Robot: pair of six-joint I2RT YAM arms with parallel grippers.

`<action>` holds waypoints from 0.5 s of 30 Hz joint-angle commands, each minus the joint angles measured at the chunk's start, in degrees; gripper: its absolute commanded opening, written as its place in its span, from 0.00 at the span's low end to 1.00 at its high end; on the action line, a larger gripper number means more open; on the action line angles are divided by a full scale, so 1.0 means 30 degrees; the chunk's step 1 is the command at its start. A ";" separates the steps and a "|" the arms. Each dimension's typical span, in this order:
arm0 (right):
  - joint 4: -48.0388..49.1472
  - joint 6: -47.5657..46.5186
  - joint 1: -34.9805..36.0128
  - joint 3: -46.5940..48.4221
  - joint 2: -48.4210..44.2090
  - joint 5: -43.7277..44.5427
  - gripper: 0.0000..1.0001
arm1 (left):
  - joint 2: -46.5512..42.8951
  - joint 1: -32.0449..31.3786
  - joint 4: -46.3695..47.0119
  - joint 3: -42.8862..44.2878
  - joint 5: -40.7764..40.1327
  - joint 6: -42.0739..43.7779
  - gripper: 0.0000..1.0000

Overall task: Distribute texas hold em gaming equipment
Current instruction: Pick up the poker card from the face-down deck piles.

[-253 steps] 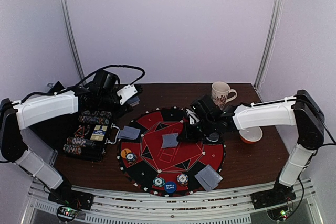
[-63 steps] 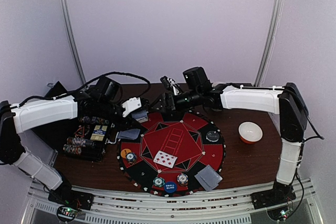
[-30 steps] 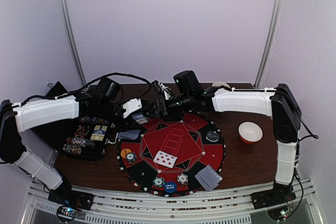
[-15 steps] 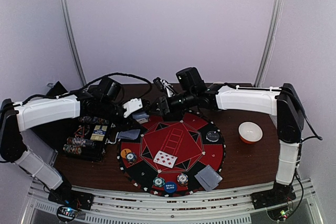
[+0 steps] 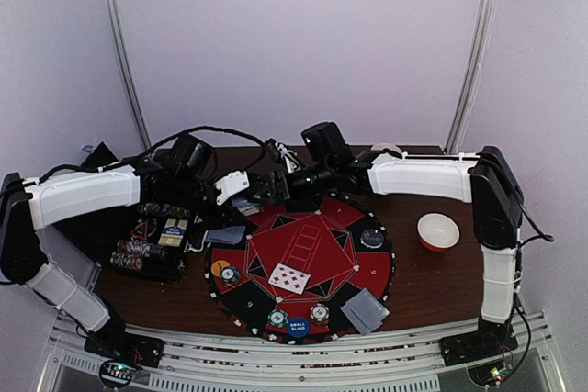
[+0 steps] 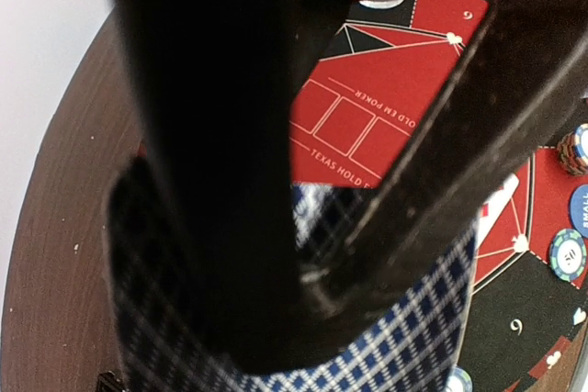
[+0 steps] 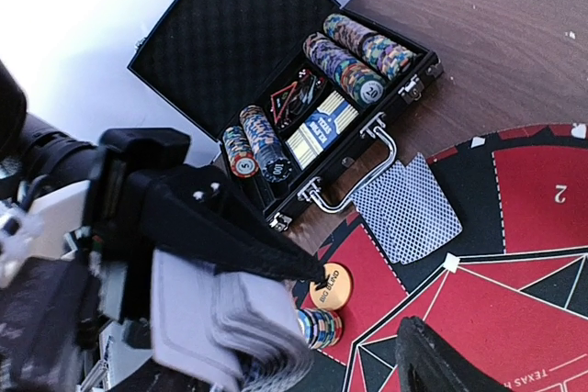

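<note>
top external view: since half a second ago the right gripper (image 5: 266,188) has barely moved along the far edge of the round mat (image 5: 303,243) and still sits just beside the left gripper (image 5: 242,196), much as it did a second ago; the left arm has not moved. the left jaws are clamped on a deck of cards (image 7: 216,319), held over the mat's far-left rim, and its checked backs fill the left wrist view. whether the right jaws are wide or narrow i cannot tell: the right wrist view shows only one finger (image 7: 432,360), at its bottom edge. a face-up card (image 5: 289,277) lies at the mat's middle, as before. a face-down card (image 5: 226,235) lies at the left rim and more face-down cards (image 5: 366,309) at the near-right rim. the blue button (image 5: 298,326), orange button (image 5: 220,267) and dark button (image 5: 372,238) rest on the mat. the open case (image 7: 239,34) holding chips (image 7: 354,52) stands left of the mat. the right arm hides most of the mug (image 5: 386,148); the bowl (image 5: 438,229) sits on the desk (image 5: 423,273) right of the mat.
</note>
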 commanded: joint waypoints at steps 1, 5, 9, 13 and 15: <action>0.1269 0.0212 0.0172 0.0444 0.0787 0.0267 0.74 | 0.0152 -0.0056 0.0540 0.0695 0.0583 -0.0136 0.34; 0.1115 0.0033 0.0142 0.0444 0.1019 0.0783 0.76 | 0.0110 -0.0042 0.0581 0.0828 0.0813 -0.0186 0.34; 0.0698 -0.0213 -0.0233 -0.0335 0.0350 0.1454 0.65 | -0.0022 -0.0050 0.0586 0.0659 0.0311 -0.0121 0.34; -0.0271 -0.0827 -0.0445 -0.0682 -0.0257 0.1719 0.51 | -0.0026 -0.0040 0.0584 0.0626 -0.0134 -0.0069 0.33; -0.0618 -0.1052 -0.0446 -0.0655 -0.0498 0.1533 0.44 | 0.0059 -0.0034 0.0579 0.0597 -0.0369 -0.0073 0.33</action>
